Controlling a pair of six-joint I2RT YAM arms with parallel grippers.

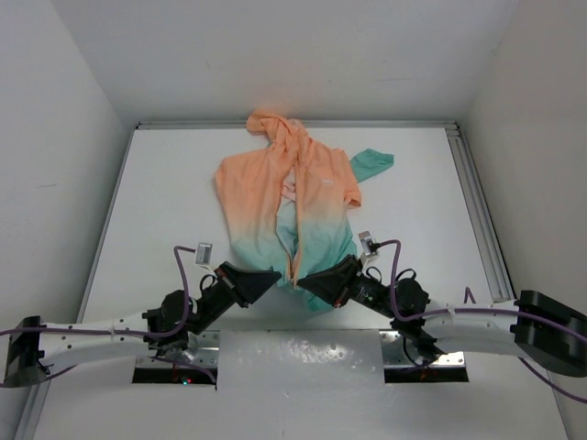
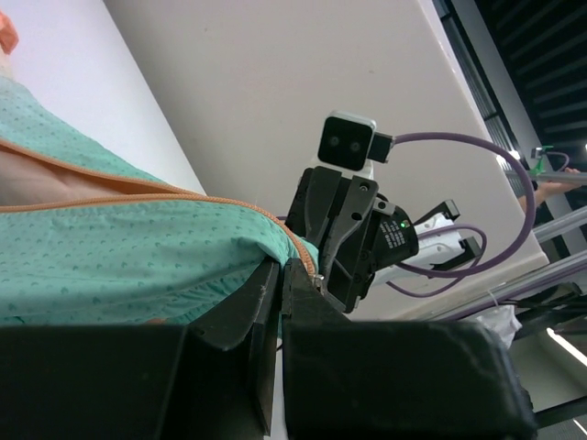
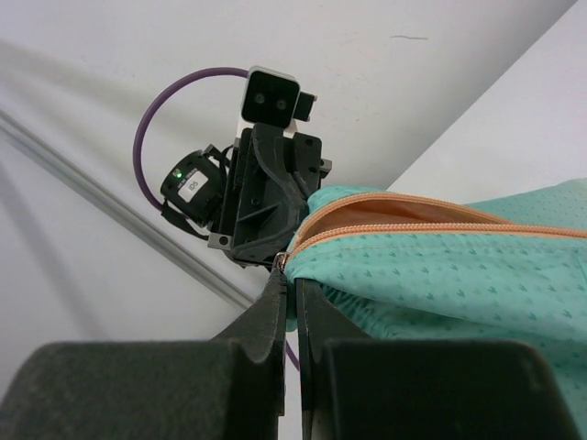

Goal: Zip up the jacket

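Hem of jacket behind fingers

You have the jacket lying on the counter, its hood at the far end and its hem nearest the arm bases. One sleeve sticks out on the jacket's right. At the hem, your left pincer sits just left of the zipper opening and your right pincer just right.
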